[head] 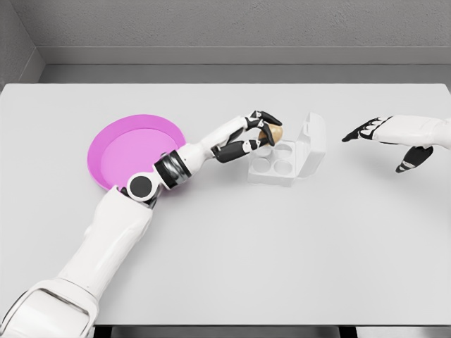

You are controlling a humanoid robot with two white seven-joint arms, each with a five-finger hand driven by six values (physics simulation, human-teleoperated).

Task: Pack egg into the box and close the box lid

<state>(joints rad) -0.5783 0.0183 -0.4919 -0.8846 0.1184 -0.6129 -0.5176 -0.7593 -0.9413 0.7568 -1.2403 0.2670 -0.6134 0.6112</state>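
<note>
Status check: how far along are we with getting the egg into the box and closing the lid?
Done: the brown egg is off the round pink plate and shows in the left hand, fingers curled round it. In hand: it hangs over the far-left cups of the open white egg box, not yet seated. Left: release the egg, then fold the raised lid shut. The right hand hovers open to the box's right.

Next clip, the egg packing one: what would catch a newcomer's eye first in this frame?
The bright magenta plate at the table's left stands out most against the pale grey table. Next comes the left hand, stretched across the middle and holding a brown egg at the back left corner of the small white box, whose lid stands open. The right hand hovers open at the far right.
</note>
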